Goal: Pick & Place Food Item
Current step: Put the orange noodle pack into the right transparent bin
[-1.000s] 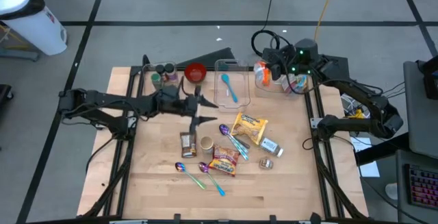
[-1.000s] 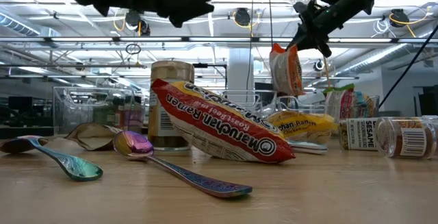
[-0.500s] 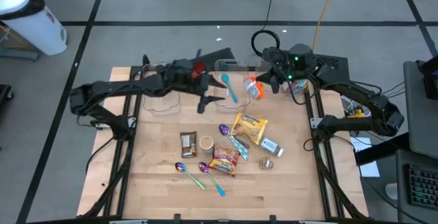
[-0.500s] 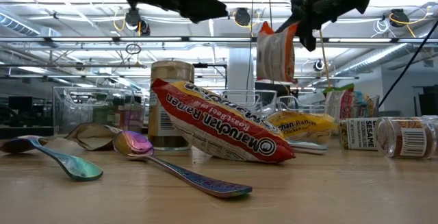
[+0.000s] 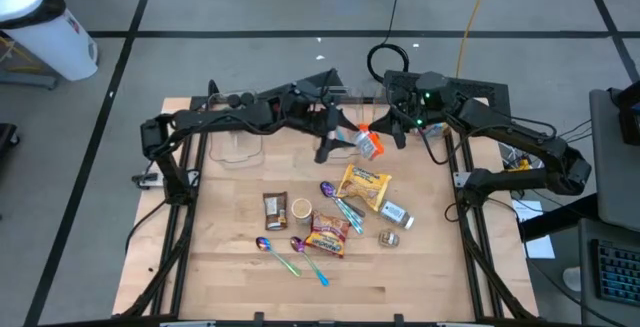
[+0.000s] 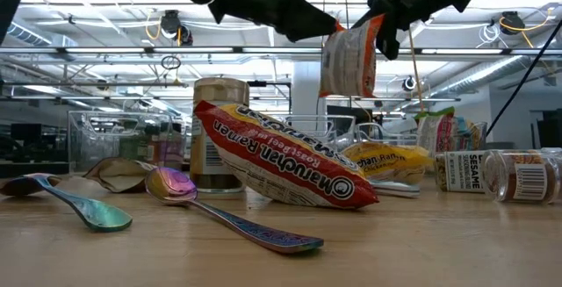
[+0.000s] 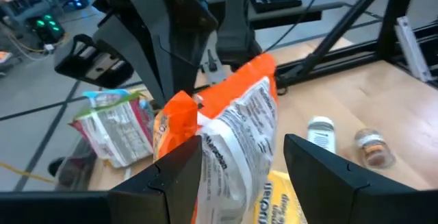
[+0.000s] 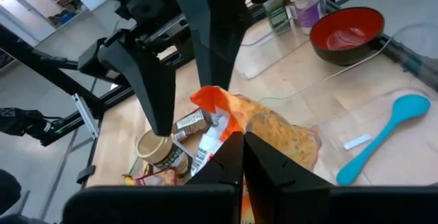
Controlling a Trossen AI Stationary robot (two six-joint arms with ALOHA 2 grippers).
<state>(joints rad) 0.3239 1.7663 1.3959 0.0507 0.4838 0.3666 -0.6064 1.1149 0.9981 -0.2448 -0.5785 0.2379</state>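
An orange and white food packet (image 5: 368, 144) hangs in the air over the far middle of the table, with my right gripper (image 5: 388, 130) shut on it. My left gripper (image 5: 337, 139) reaches in from the left and is open. Its two fingers stand on either side of the packet (image 7: 236, 135). In the low view the packet (image 6: 347, 59) hangs well above the table between both grippers. My right gripper pinches the packet between its two shut fingers at the upper edge by the orange corner (image 8: 226, 122). It comes from the table's right side, slanting slightly down. The packet hangs below the fingers, lifted clear of the table. My left gripper: whether its near finger (image 7: 183, 172) touches the packet, I cannot tell.
On the wood below lie a yellow packet (image 5: 365, 187), a red ramen packet (image 5: 328, 235), a sesame jar (image 5: 396, 214), a can (image 5: 300, 210) and iridescent spoons (image 5: 275, 252). Clear bins (image 5: 238, 132) stand at the far edge, and a red bowl (image 8: 345, 35) and blue spoon (image 8: 383, 131) show there too.
My right gripper has carried the hanging packet from the far right corner toward the table's middle. My left gripper has swung toward the right and far side, rising a little, until its open fingers straddle the packet.
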